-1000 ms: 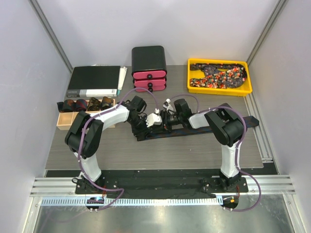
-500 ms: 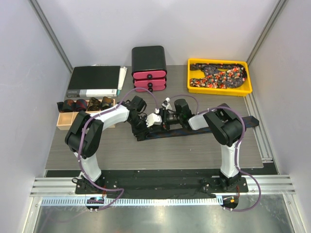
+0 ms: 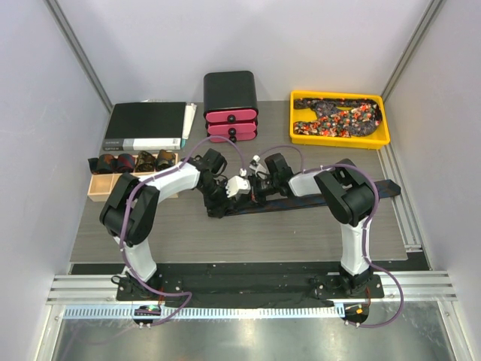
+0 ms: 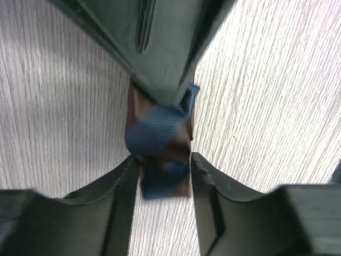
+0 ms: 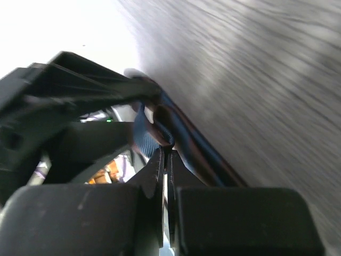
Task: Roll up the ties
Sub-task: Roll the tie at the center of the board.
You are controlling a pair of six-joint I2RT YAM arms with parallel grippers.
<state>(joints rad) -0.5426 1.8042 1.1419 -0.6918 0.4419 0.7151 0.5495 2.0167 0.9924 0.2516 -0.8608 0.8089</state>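
Note:
A long dark navy tie lies flat across the middle of the table. Its left end is folded into a small loop. My left gripper stands open around that end. Its fingertips sit close beside the two edges of the fabric, the gripper straddling it. My right gripper comes in from the opposite side, shut on the fold of the tie. In the right wrist view the gripper pinches it at the very tips. More patterned ties fill a yellow tray.
The yellow tray stands at the back right. A wooden box at the left holds several rolled coils. A black and pink drawer unit and a dark binder stand at the back.
My right gripper has closed on the tie's fold and shifted slightly left. My left gripper's jaws have spread a little. The tie's left end has moved slightly.

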